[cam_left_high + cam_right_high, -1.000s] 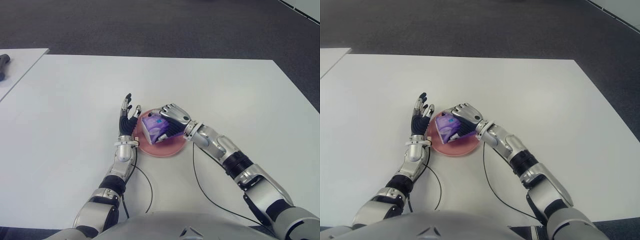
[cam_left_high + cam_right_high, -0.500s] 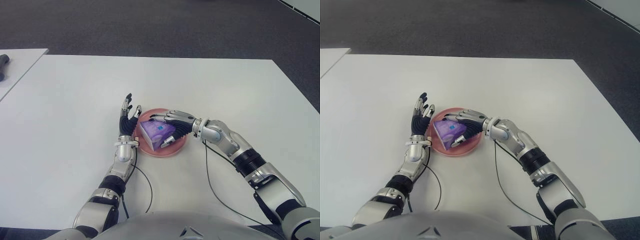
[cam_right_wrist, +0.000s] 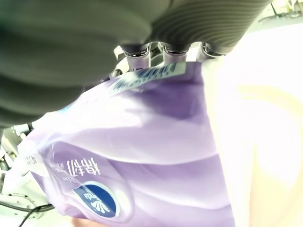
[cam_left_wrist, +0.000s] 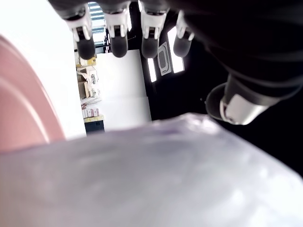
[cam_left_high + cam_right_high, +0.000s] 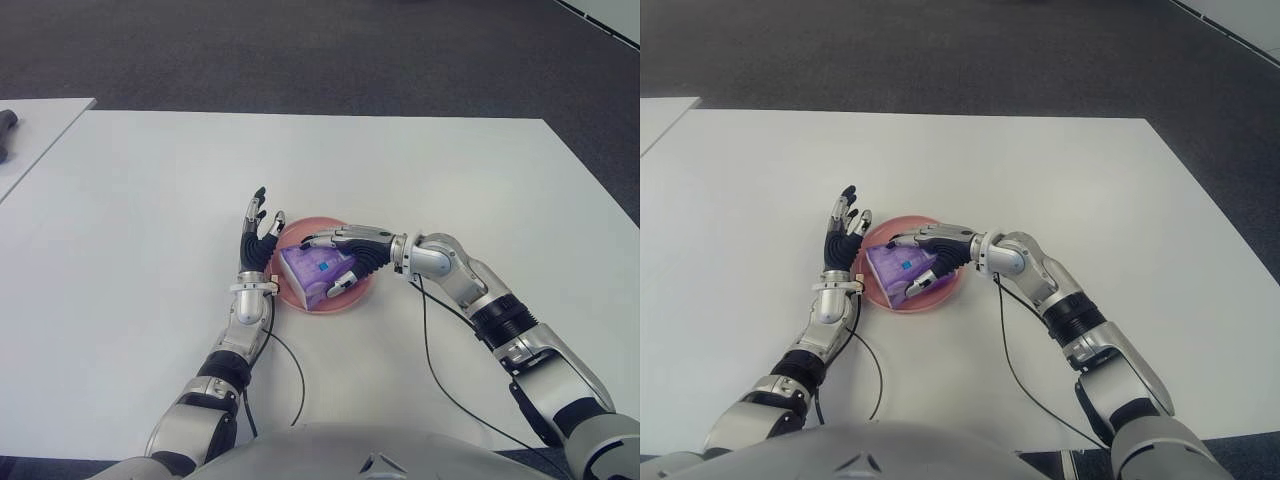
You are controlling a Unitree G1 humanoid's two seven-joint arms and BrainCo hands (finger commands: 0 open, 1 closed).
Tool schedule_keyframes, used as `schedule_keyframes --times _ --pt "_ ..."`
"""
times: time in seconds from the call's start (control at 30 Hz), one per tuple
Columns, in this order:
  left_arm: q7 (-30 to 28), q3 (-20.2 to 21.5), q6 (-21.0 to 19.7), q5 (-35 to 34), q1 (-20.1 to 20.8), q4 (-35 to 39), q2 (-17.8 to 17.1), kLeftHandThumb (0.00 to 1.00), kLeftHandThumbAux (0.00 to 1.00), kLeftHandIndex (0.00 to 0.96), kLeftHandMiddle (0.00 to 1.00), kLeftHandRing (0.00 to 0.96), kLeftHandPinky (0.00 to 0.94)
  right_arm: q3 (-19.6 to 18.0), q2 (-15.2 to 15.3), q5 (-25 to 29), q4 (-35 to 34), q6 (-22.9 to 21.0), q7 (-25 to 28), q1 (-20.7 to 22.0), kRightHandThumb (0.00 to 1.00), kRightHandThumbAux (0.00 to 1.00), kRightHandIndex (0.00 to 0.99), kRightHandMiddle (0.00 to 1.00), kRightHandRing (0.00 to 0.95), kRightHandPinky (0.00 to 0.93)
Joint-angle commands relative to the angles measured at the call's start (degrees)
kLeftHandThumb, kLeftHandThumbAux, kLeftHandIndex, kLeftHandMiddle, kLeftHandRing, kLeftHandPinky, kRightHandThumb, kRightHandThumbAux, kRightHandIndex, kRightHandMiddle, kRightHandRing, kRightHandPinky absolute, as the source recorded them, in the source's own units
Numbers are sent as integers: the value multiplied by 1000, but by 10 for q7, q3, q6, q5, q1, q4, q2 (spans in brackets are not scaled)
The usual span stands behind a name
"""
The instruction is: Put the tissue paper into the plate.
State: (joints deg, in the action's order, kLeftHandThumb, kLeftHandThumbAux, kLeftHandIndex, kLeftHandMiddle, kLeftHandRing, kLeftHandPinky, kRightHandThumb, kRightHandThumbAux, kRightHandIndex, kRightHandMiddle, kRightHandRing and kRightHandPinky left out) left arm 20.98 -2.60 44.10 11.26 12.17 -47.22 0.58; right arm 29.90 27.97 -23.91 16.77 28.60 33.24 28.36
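Observation:
A purple tissue pack (image 5: 312, 272) lies in the pink plate (image 5: 352, 298) near the middle of the white table (image 5: 450, 170). My right hand (image 5: 342, 258) reaches in from the right, its fingers stretched out flat over the pack's top and the thumb by its near edge, not clenched. In the right wrist view the pack (image 3: 142, 156) fills the picture under the straight fingertips (image 3: 175, 47). My left hand (image 5: 258, 235) stands open against the plate's left side, palm towards the pack. The left wrist view shows its spread fingers (image 4: 118, 42) above the pack (image 4: 142, 179).
A second white table (image 5: 35, 125) stands at the far left with a dark object (image 5: 6, 128) on it. Thin black cables (image 5: 430, 350) trail from both wrists across the table towards my body. Dark carpet (image 5: 300, 50) lies beyond the far edge.
A second ago my right hand was curled around the pack above the plate. Its fingers have since straightened, the pack has settled into the plate, and the forearm has swung right.

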Motion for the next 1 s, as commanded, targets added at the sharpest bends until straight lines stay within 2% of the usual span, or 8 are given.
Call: schedule_keyframes --times 0.03,0.4,0.53,0.63,0.73,0.87,0.97,1.0 --pt "3 -1 -8 9 -52 -41 -2 0 478 0 0 0 0 4 0 6 9 -18 33 -12 38 300 0 0 0 0" --pt "3 -1 -13 9 -53 -38 -2 0 479 0 0 0 0 -11 2 22 8 -41 62 -12 45 298 0 0 0 0" --pt "-3 0 -12 5 -53 -37 -2 0 473 0 0 0 0 -30 4 49 11 -51 75 -4 57 296 0 0 0 0" --pt "-7 0 -12 2 -54 -36 -2 0 469 0 0 0 0 -60 8 86 12 -67 89 12 65 301 0 0 0 0" --pt "-9 0 -14 1 -54 -36 -2 0 463 0 0 0 0 -94 6 130 21 -103 110 35 70 307 0 0 0 0" --pt "-12 1 -14 -1 -53 -36 -3 0 460 0 0 0 0 -114 -1 151 18 -135 118 36 72 306 0 0 0 0" --pt "-18 1 -13 -3 -52 -38 -3 0 460 0 0 0 0 -156 -5 198 2 -182 119 35 76 311 0 0 0 0" --pt "-19 2 -11 -4 -52 -39 -4 0 461 0 0 0 0 -180 -13 225 -2 -200 110 33 79 315 0 0 0 0"
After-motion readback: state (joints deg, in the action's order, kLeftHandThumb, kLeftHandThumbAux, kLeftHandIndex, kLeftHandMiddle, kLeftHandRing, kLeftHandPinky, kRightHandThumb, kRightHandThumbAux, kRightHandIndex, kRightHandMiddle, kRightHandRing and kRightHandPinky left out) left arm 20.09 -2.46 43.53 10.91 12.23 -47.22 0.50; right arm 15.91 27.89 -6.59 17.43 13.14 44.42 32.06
